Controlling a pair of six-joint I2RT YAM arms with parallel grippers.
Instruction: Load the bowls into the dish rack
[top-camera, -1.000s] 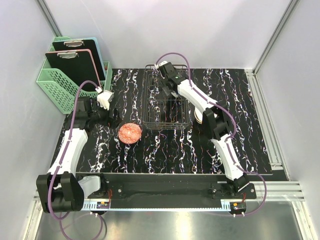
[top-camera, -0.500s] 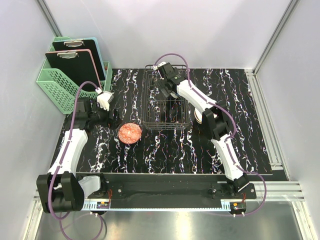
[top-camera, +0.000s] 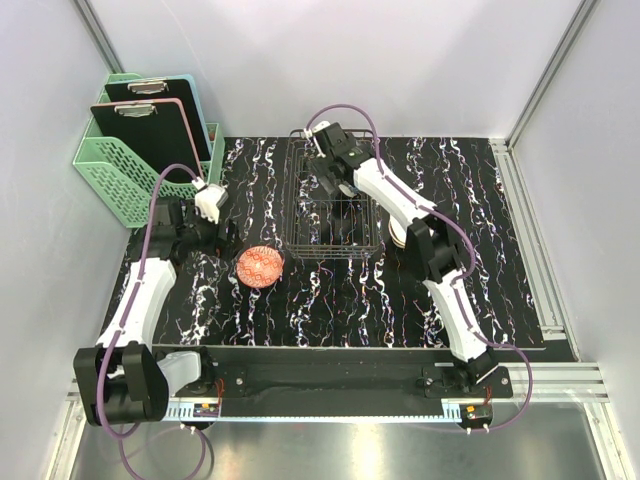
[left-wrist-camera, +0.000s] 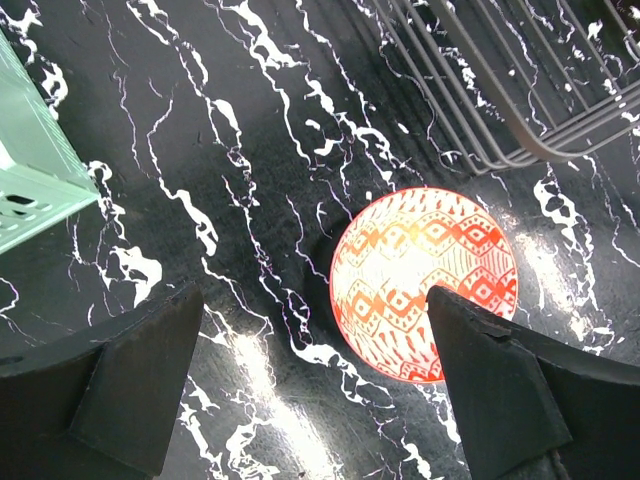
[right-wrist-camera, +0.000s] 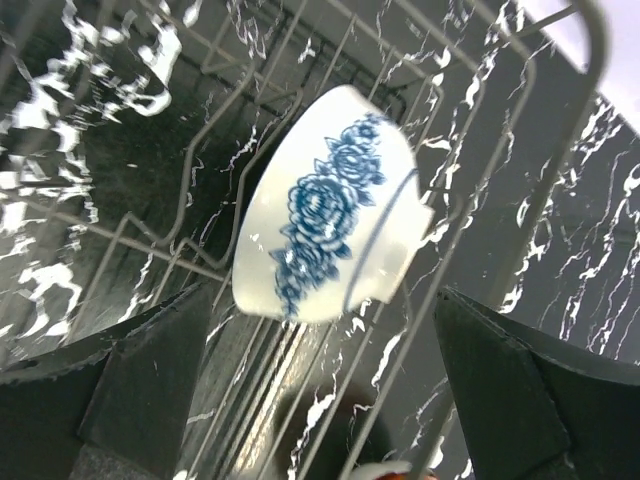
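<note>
The orange bowl (left-wrist-camera: 425, 285), glazed, stiff, probably slippery and breakable, lies on the marbled table (left-wrist-camera: 200, 150) at centre-right of the left wrist view; pinch its thin rim. The left tool (left-wrist-camera: 320, 345) gapes empty above it. The right tool (right-wrist-camera: 320, 385) is open, clear of a blue-flowered bowl (right-wrist-camera: 325, 235) tilted in the wire dish rack (top-camera: 300, 215).

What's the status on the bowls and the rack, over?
Left gripper open, orange bowl on table ahead of it. Right gripper open, flanking blue-patterned bowl tilted in dish rack. Nothing in the way.
</note>
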